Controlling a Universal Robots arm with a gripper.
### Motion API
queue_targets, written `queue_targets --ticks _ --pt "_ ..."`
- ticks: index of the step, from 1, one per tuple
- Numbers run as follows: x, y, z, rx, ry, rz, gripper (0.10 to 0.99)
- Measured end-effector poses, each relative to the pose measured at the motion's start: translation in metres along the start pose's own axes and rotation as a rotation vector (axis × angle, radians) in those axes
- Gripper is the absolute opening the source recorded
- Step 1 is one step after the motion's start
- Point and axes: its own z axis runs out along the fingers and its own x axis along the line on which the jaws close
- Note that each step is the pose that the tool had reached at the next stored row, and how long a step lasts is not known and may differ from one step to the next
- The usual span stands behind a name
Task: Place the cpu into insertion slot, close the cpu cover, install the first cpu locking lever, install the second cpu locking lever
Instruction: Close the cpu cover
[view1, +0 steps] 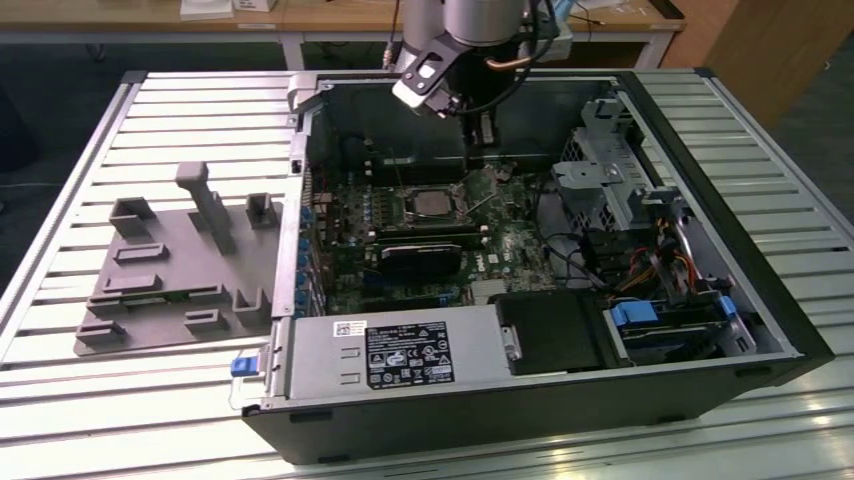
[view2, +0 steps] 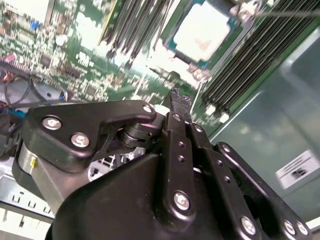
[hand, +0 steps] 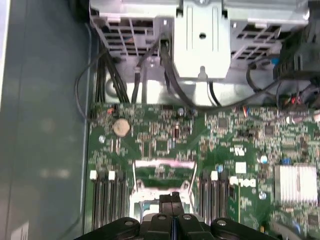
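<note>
The cpu (view1: 430, 203) (view2: 202, 32), a silvery square chip, lies flat in the insertion slot (view2: 170, 45) on the green board inside the open computer case. The cpu cover (hand: 162, 172), a thin metal frame with a window, stands tilted up from the slot. My gripper (view1: 477, 145) (hand: 171, 196) hangs inside the case just beyond the slot, at the raised cover's edge, with its black fingers (view2: 176, 107) shut together and nothing between them. A thin metal lever rod (view2: 285, 12) sticks out beside the slot.
Long black memory slots (view2: 250, 65) flank the socket. A black card (view1: 420, 258) lies nearer the front, a power supply (view1: 400, 355) in front of it. A metal drive cage (hand: 200, 40) with cables fills the exterior view's right. A grey fixture plate (view1: 174, 270) sits outside.
</note>
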Motion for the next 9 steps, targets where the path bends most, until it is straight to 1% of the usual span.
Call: queue_targets --ticks 4,9 --pt "0.0 0.0132 0.0012 0.0 -0.0001 0.001 0.102" --pt "0.0 0.0279 0.0025 0.0 -0.0002 0.003 0.102"
